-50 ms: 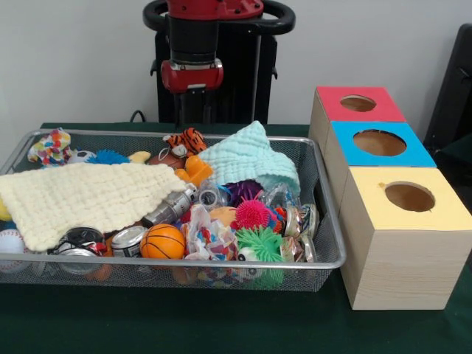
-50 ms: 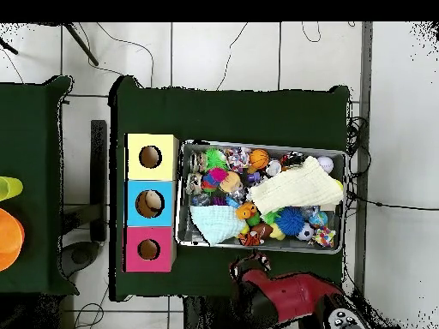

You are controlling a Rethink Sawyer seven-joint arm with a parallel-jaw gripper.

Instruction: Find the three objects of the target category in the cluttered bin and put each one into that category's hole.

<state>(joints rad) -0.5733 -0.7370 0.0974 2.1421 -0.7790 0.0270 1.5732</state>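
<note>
The wire bin (image 1: 324,262) brims with toys under a yellow cloth (image 1: 81,198) and a mint cloth (image 1: 247,156). Beside it stand red (image 1: 358,104), blue (image 1: 379,143) and yellow (image 1: 409,198) hole boxes. The gripper (image 1: 192,74) hangs at the bin's 12 o'clock; whether it is parted I cannot tell

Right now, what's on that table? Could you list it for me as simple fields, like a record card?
bin: wire mesh basket full of small toys
cloths: a pale yellow cloth and a mint green cloth lying over the toys
toys seen: mini basketball, pink spiky ball, green spiky ball, plush tiger
boxes: red box, blue box and yellow box, each with a round hole on top
robot arm: drawn back behind the bin, holding nothing
gripper: cannot tell whether open or shut
</note>
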